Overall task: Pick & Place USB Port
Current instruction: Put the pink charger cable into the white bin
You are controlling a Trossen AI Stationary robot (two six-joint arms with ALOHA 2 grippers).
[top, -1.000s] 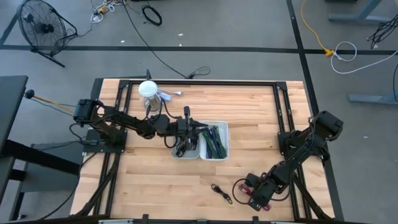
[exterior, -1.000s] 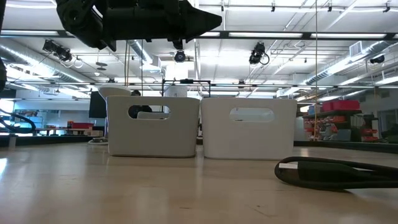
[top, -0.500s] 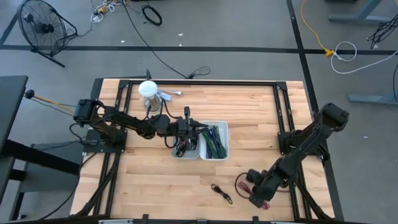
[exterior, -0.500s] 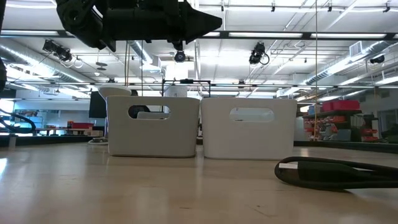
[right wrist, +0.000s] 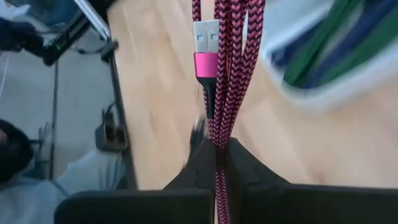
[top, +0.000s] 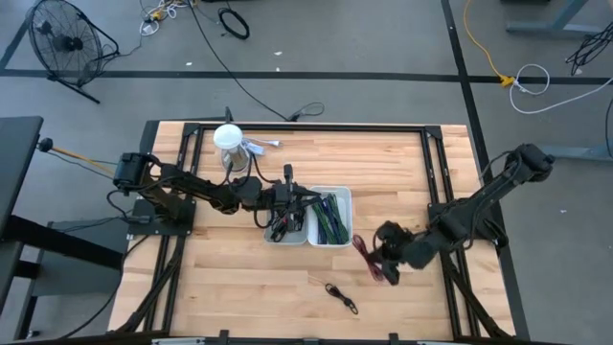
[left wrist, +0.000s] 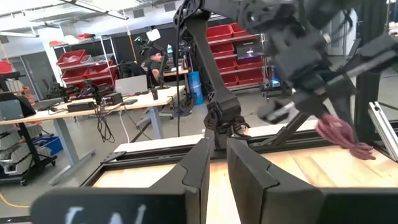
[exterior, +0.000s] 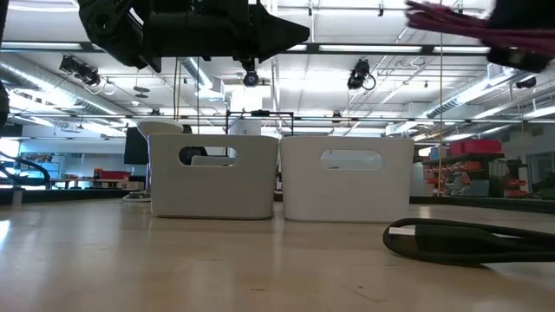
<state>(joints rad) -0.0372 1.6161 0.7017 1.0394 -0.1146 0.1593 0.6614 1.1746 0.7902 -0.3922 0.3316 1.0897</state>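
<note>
We had the right gripper [top: 383, 257] clamped on the red cable [top: 367, 259], lower right of center, just beside the bin [top: 346, 196] edge w/ bare wood below. Left gripper [top: 305, 203] hung over the bins, fingers narrow.

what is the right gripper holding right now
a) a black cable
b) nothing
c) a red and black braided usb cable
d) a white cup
c: in the right wrist view the right gripper is shut on the red and black braided usb cable, its silver plug showing, and the high view shows that cable lifted off the wooden table, while the black cable lies on it.
</note>
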